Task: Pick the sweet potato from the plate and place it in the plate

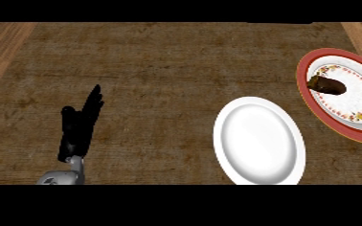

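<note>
A dark brown sweet potato [326, 84] lies on a red-rimmed, flower-patterned plate [305, 72] at the right edge of the head view. A plain white plate [259, 141] sits to its lower left, with nothing on it. My left hand [79, 124] rests at the lower left with its fingers straight and pointing up, far from both plates. My right hand does not show.
The counter is covered by a brown mat [163, 67], with lighter wood [13, 38] showing along the far left and top right edges.
</note>
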You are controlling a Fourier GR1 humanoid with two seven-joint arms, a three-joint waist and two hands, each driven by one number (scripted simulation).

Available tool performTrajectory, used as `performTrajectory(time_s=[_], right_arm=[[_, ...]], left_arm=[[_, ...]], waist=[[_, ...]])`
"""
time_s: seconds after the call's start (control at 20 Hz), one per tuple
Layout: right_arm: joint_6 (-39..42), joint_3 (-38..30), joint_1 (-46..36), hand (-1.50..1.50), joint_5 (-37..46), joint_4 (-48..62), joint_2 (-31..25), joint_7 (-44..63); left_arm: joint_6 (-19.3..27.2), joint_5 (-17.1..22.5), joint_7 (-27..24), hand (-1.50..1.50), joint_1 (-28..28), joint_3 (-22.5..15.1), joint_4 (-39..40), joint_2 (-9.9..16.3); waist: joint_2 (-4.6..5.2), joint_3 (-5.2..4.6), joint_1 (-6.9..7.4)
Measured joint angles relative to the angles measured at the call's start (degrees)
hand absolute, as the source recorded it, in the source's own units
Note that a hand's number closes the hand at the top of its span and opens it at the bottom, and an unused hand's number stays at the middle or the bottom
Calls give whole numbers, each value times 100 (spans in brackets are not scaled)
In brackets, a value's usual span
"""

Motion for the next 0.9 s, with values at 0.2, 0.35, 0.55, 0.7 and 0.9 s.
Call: performTrajectory(time_s=[0.2, 0.35, 0.55, 0.7, 0.9], right_arm=[[-49, -81, 173, -150, -80, 33, -41, -157], [-30, -154, 266, -150, -146, 65, -121, -223], [-160, -240, 333, -150, -222, 92, -173, -209], [-249, -318, 361, -150, -284, 114, -285, -124], [-278, -364, 455, -150, -322, 132, -362, -102]], left_arm=[[16, -16, -7, 0, -87, 41, 84, 5], [-2, -20, 22, 0, -62, 21, 4, 8], [-5, -3, -44, 0, -80, 47, 73, -13], [18, -41, -109, 0, -93, 3, 162, -74], [-2, -36, -157, 0, -22, -8, 144, -84]], waist=[[4, 3, -12], [9, 9, 2], [15, 11, 6], [24, 15, 8], [25, 19, 21]])
